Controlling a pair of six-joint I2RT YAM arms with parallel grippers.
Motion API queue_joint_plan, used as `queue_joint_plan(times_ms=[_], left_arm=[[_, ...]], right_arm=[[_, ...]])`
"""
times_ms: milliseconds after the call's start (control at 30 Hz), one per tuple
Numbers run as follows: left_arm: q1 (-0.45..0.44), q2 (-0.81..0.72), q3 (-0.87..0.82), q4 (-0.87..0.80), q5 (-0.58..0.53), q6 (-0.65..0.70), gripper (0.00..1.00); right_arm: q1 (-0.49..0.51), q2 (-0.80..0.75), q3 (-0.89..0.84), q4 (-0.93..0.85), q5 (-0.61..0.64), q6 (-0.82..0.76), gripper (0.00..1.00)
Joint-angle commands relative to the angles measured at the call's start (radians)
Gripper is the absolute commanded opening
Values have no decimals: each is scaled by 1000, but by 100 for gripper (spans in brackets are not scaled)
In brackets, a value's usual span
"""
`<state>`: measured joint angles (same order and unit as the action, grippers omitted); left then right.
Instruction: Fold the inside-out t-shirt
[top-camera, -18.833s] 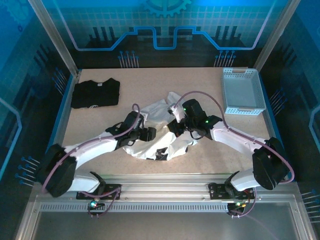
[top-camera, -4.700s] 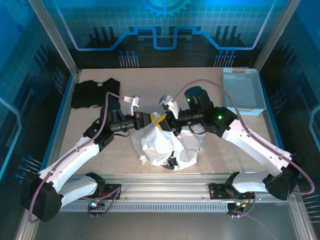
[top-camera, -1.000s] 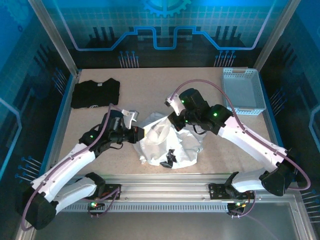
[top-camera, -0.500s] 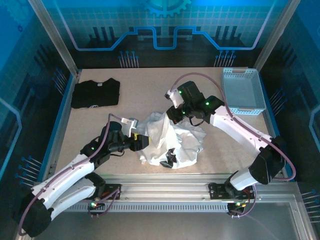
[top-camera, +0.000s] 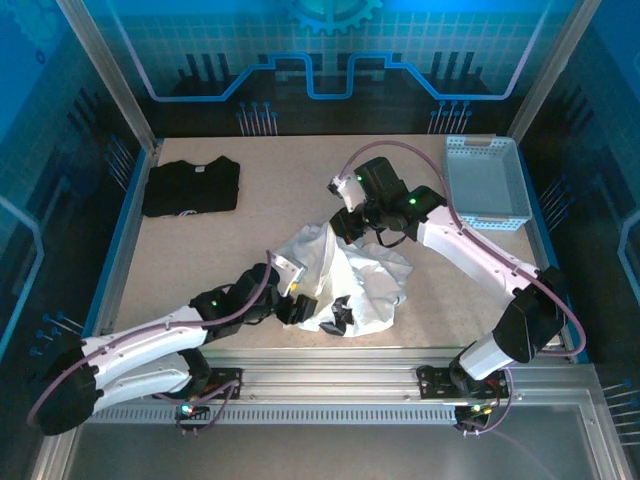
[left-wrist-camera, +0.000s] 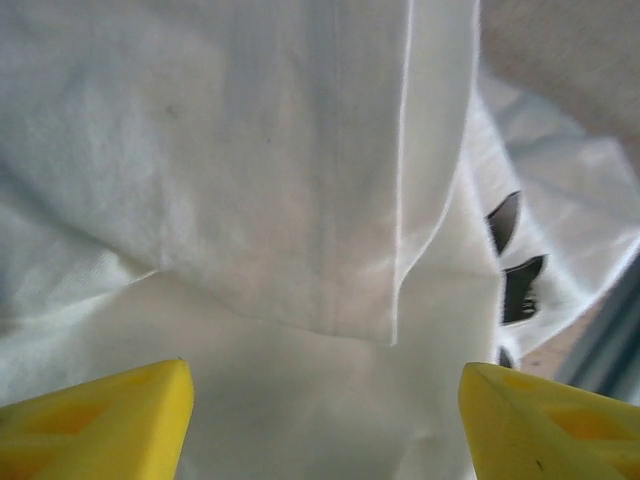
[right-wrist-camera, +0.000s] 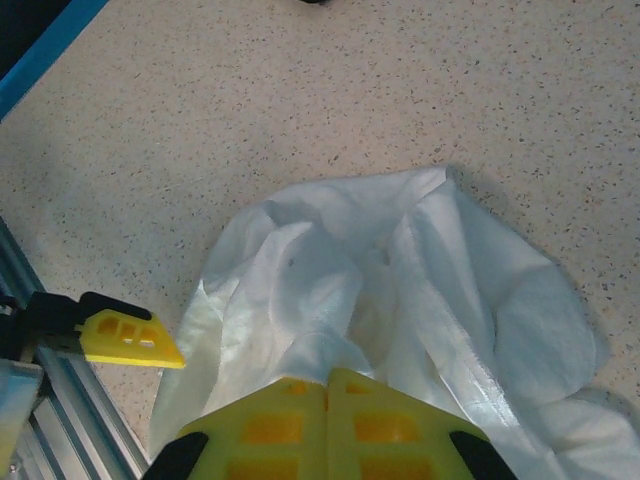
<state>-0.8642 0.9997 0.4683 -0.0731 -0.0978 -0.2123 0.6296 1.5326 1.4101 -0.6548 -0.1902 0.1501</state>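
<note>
The inside-out t-shirt lies crumpled and white in the middle of the table, with small dark marks at its near edge. My right gripper is at the shirt's far side, shut on a pinched fold of the fabric; its yellow fingers press together. My left gripper sits low at the shirt's near left edge. Its yellow fingers stand wide apart with loose white cloth spread beneath them and nothing gripped. The dark marks show to the right in the left wrist view.
A folded black t-shirt lies at the far left corner. A pale basket stands at the far right. The aluminium rail runs along the near edge, close behind the left gripper. Bare tabletop lies beyond the shirt.
My left gripper has opened and let go of the shirt, sliding toward the near edge. My right gripper has drawn its fold slightly farther back.
</note>
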Motion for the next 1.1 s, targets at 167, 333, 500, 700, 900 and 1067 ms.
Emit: queue_joint_plan(times_ms=[167,333,500,700,900,1067], left_arm=[[-122,79,41,9,-332,164,78],[-153,150,50,86,-423,264,82],[-168,206,72,146,-463,349,85],[-185,240,79,224,-462,400,78],[-190,248,86,254,-466,394,42],[-184,195,70,237,-504,357,6]], right_arm=[[-21,8,26,0,-45,-4,0],[-22,5,13,11,-53,0,0],[-27,-2,4,17,-58,5,0],[-31,1,1,23,-69,9,0],[-33,-2,-3,26,-71,9,0],[-35,-5,-12,40,-76,29,0]])
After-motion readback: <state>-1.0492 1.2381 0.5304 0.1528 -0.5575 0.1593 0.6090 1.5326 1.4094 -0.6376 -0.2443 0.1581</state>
